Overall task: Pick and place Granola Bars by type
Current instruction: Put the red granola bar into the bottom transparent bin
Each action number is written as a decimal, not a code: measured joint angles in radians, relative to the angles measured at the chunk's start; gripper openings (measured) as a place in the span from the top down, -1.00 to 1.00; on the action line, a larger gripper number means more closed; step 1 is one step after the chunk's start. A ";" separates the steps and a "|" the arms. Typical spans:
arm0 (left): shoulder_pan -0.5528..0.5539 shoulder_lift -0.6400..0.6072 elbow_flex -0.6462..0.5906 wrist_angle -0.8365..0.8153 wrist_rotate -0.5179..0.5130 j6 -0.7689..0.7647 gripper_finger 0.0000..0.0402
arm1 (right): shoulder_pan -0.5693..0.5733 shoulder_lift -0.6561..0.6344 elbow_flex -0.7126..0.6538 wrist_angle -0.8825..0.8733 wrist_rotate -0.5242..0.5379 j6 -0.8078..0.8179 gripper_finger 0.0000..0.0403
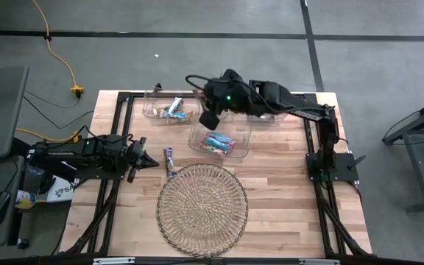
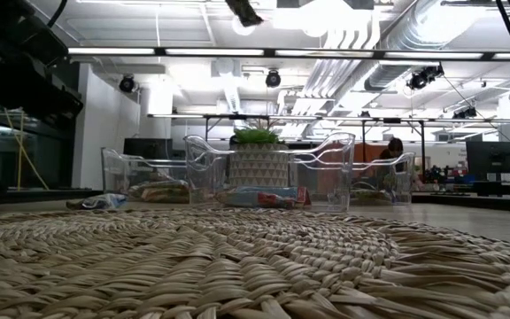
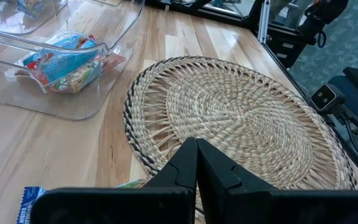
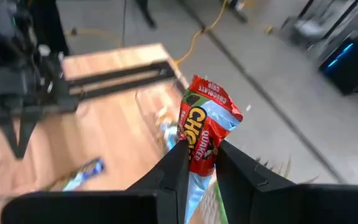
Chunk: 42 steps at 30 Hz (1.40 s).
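Note:
My right gripper [image 4: 201, 150] is shut on a granola bar [image 4: 202, 121] in a red and pale-blue wrapper. In the high view this gripper [image 1: 210, 118] hangs above the clear bins at the table's far side. More bars lie in the far left bin [image 1: 169, 107] and in the middle bin [image 1: 219, 141]. One loose bar [image 1: 169, 161] lies flat on the table beside the round wicker tray [image 1: 202, 210]. My left gripper [image 1: 150, 163] waits shut at the table's left, next to that loose bar, with nothing between its fingers [image 3: 196, 163]. My right gripper pinches the bar between its two fingers, on the wrapper's flat faces around its middle [image 4: 199, 155]. The red crimped end [image 4: 211, 93] sticks out past the fingertips. The bar is lifted clear, high above the table.
A third clear bin [image 1: 271, 115] stands at the far right, under the right arm. The wicker tray [image 3: 241, 118] fills the near middle of the table. Bare wood lies to the tray's right. Black frame rails run along both table sides.

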 joint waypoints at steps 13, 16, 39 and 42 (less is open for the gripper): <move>0.000 0.000 0.000 0.000 0.000 0.000 1.00 | -0.103 0.008 0.000 -0.183 -0.249 -0.110 0.69; 0.000 0.000 0.000 0.000 0.000 0.000 1.00 | -0.111 0.020 -0.014 -0.203 -0.259 -0.174 0.69; 0.000 0.000 0.000 0.000 0.000 0.000 1.00 | -0.117 0.023 -0.584 0.057 -0.334 -0.387 0.69; 0.000 0.000 0.000 0.000 0.000 0.000 1.00 | -0.117 0.023 -0.624 0.111 -0.343 -0.423 0.69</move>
